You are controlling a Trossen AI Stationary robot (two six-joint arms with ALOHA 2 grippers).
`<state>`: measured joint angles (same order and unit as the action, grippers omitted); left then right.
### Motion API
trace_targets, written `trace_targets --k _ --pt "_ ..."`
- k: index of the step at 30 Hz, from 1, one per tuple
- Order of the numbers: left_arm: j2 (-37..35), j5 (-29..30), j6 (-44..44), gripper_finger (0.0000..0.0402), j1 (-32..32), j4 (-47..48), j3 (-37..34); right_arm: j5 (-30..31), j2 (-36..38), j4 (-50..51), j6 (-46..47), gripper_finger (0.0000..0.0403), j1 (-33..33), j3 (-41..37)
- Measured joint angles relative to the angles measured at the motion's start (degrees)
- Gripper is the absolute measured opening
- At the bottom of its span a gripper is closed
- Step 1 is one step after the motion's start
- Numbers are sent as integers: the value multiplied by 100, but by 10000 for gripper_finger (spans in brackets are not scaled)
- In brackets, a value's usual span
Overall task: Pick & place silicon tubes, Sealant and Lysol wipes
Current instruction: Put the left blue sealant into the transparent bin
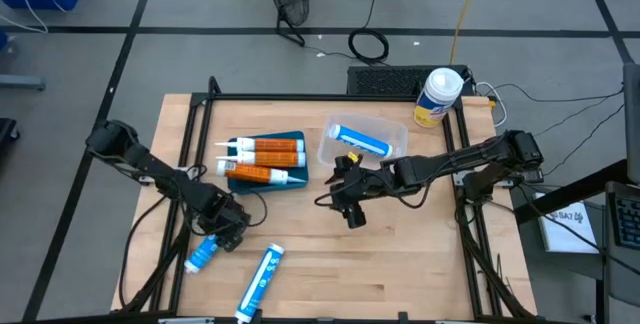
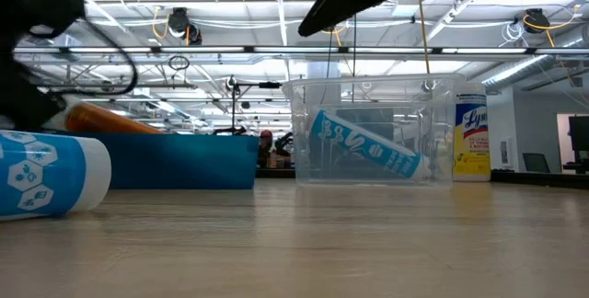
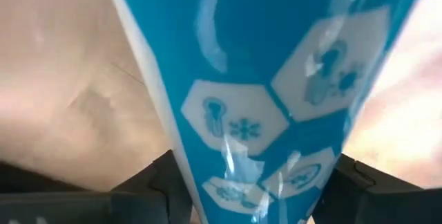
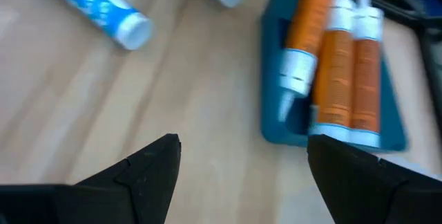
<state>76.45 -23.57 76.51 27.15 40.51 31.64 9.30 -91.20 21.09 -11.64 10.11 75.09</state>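
Yellow Lysol wipes (image 2: 470, 138), "Lysol" label

The high view looks straight down on the whole pale wooden bench (image 1: 400, 254). The low view sits at bench height, facing level across it toward the room, very near a blue-and-white plastic tube (image 2: 46, 174). The left wrist view presses close against another such tube (image 3: 276, 79). The right wrist view looks down on the blue rectangular tray (image 4: 276, 113), shared with the high view (image 1: 300, 182).
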Motion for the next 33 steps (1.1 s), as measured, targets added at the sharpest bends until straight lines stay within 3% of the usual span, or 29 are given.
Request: trace_targets --k 5,8,15,21,25,30,33 --pt "-380 -19 -409 213 -218 -25 639 572 285 12 79 293 -40 -4" --pt "-624 386 -765 213 -253 62 1109 628 562 24 317 293 -40 -4" --pt "-794 2042 -2257 213 -101 387 2249 732 1398 669 937 293 -30 -4" --pt "-801 4146 -4585 213 -9 -304 2683 745 1962 1234 1683 293 -77 -207" --pt "-748 4910 -6290 213 -179 -1524 2677 728 2245 243 1690 293 -78 -1058" --pt "-511 4606 -7932 213 -574 -2889 2675 683 2325 -2234 1246 293 -105 -2475" --pt "-378 4133 -8522 213 -846 -3416 2682 324 2182 -4154 1071 293 -107 -3313"
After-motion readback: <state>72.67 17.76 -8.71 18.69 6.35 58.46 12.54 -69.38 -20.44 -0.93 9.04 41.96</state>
